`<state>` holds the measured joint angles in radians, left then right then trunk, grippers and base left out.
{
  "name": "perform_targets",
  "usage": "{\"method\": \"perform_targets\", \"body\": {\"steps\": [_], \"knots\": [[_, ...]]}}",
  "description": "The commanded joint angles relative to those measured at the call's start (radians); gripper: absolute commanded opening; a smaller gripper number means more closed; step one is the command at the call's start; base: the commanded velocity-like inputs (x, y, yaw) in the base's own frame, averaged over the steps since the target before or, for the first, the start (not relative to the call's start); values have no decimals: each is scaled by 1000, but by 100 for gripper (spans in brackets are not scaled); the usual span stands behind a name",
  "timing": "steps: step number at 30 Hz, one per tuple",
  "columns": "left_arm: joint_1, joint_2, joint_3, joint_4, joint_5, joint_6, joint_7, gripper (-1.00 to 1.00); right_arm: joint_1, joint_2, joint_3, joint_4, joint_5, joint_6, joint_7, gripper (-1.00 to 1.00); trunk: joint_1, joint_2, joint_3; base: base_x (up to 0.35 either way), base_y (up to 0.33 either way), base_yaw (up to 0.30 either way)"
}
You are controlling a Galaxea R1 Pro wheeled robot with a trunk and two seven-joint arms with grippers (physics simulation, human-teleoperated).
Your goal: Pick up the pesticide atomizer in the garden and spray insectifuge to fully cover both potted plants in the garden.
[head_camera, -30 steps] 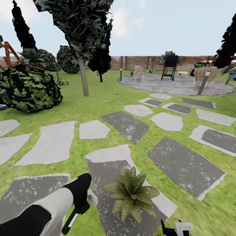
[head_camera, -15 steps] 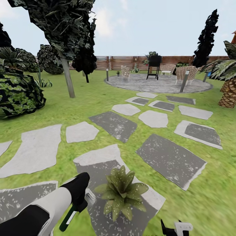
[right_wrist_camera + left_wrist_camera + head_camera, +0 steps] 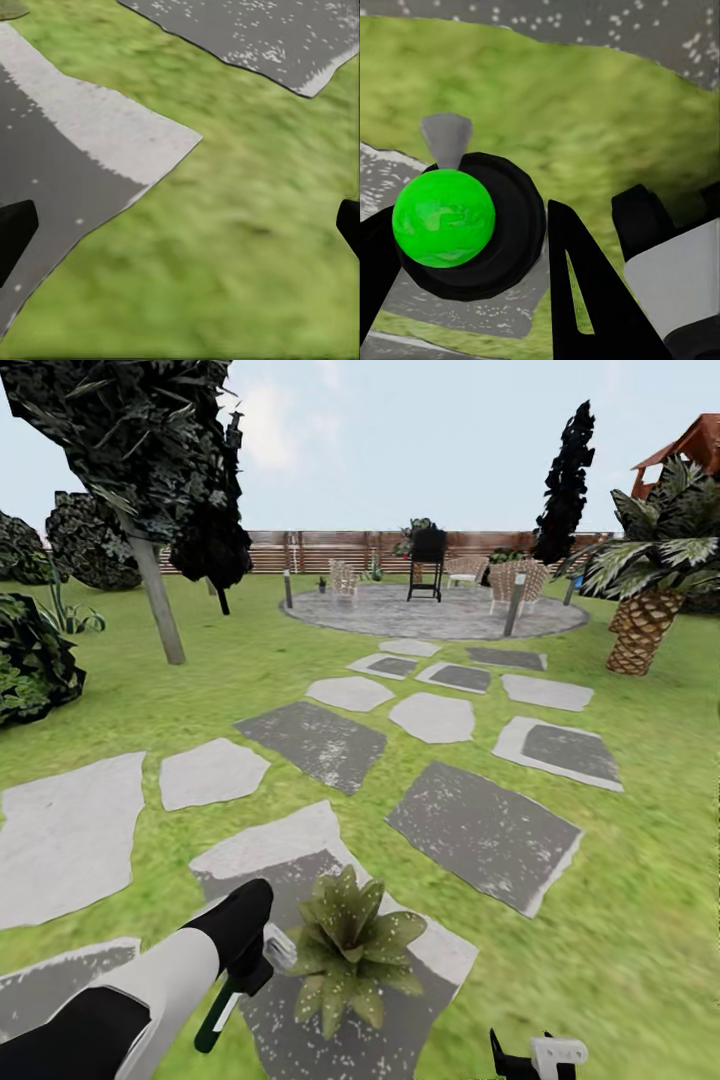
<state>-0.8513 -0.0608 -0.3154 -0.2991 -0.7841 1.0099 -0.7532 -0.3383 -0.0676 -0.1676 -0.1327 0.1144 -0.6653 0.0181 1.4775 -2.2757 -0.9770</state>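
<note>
My left gripper [image 3: 472, 247] has its jaws pinching the pesticide atomizer [image 3: 465, 221], whose black body with a bright green ball sits between the dark fingers [image 3: 585, 300] in my left wrist view. From the head camera I see that arm low at the left, just beside a potted plant [image 3: 350, 950] standing on a grey stepping stone [image 3: 300, 860]. My right gripper [image 3: 180, 225] hangs over lawn [image 3: 247, 247], jaws spread wide. Further on, more stones lead to the round patio [image 3: 440, 615] before the wooden fence [image 3: 330, 550].
</note>
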Motion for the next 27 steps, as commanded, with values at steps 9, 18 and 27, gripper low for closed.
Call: {"method": "perform_targets", "body": {"steps": [9, 18, 27], "knots": [[12, -5, -2, 0, -7, 1, -15, -100, -1, 0, -9, 1, 10, -3, 2, 100, 0, 0, -1, 0, 296, -37], [14, -6, -2, 35, -7, 1, -17, -100, -1, 0, -9, 1, 10, -3, 2, 100, 0, 0, -1, 0, 307, -246], [14, -6, -1, 37, -7, 1, -17, -100, -1, 0, -9, 21, 9, -5, 2, 100, 0, 0, -1, 41, 286, -264]]}}
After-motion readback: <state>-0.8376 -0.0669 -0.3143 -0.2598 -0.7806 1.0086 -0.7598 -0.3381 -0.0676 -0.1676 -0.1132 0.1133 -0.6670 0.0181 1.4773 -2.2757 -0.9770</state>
